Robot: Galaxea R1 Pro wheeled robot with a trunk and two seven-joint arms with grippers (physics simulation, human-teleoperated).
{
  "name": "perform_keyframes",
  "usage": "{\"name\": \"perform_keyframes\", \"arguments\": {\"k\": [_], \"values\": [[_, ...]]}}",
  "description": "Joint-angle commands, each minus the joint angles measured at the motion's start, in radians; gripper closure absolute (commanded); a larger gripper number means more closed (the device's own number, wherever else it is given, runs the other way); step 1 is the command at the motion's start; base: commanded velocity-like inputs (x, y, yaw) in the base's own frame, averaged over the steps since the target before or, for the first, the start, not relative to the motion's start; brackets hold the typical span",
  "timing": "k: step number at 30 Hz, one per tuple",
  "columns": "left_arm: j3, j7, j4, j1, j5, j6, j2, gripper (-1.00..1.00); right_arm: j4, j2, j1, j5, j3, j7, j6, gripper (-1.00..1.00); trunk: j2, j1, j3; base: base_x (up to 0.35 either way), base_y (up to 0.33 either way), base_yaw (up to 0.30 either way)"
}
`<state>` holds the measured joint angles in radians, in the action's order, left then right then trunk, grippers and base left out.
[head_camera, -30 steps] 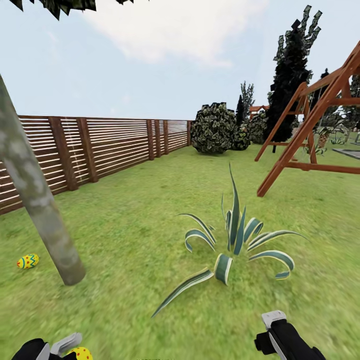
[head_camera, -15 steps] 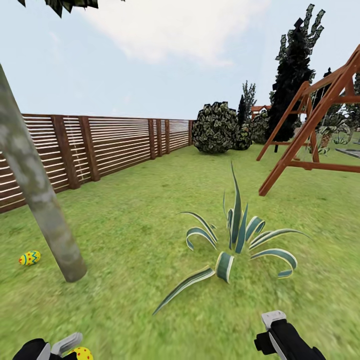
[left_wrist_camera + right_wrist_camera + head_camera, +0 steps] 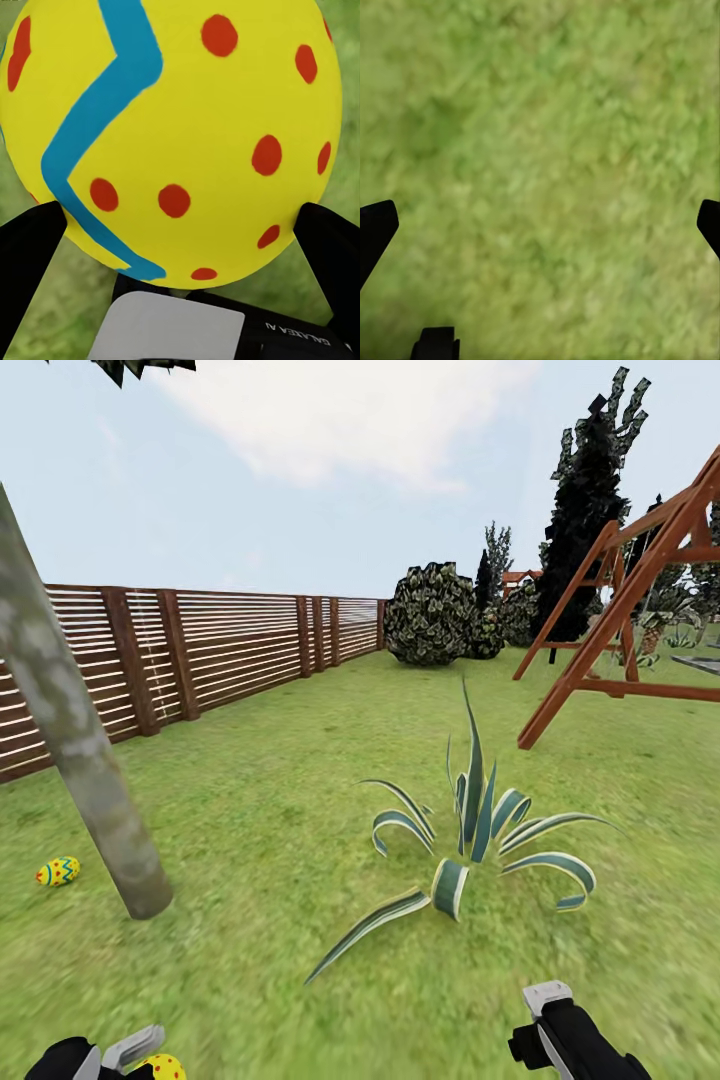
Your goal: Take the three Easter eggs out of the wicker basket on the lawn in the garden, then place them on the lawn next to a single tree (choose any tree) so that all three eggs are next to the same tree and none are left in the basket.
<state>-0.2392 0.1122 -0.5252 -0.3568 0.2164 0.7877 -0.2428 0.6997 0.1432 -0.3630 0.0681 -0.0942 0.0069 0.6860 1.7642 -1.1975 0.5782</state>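
Yellow egg (image 3: 180,135) clamped to one side of its widest part by the left gripper (image 3: 130,1055); judged light, rigid, smooth and liable to roll. Another egg (image 3: 57,871) lies just beside the tree (image 3: 75,760). Right gripper (image 3: 540,225) spread, empty.

Small white letters sat on the black left gripper (image 3: 180,247), at the lower right of the left wrist picture. They seemed to read "GALAXEA AI", upside down.
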Motion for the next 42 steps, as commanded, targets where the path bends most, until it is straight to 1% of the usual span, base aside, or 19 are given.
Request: {"name": "perform_keyframes", "arguments": {"k": [1,9,22,28,42], "values": [[-0.005,0.004,-0.001,-0.001,-0.003,0.005,0.001,1.0,0.001,0.001,-0.001,0.007,-0.005,0.001,0.006,-1.0,0.001,0.0,0.001,0.0,0.0,0.0],[-0.008,0.007,-0.001,-0.001,0.002,0.004,-0.001,1.0,0.002,0.001,-0.001,0.007,-0.004,0.001,0.005,-1.0,0.001,0.0,0.001,0.02,0.01,0.0],[-0.006,0.007,0.004,-0.001,0.002,0.002,-0.001,1.0,0.001,0.001,-0.001,0.007,-0.004,0.001,0.005,-1.0,0.001,0.0,0.001,0.32,0.018,0.0],[-0.007,0.007,0.003,-0.001,0.002,0.003,-0.001,1.0,0.001,0.001,-0.001,0.007,-0.004,0.0,0.005,-1.0,0.001,0.0,0.001,0.118,0.019,0.0],[-0.012,0.007,0.001,-0.001,0.003,0.004,-0.005,1.0,0.002,0.004,-0.001,0.006,-0.004,0.001,0.006,-1.0,0.099,-0.054,0.045,0.001,0.0,0.0]]}}
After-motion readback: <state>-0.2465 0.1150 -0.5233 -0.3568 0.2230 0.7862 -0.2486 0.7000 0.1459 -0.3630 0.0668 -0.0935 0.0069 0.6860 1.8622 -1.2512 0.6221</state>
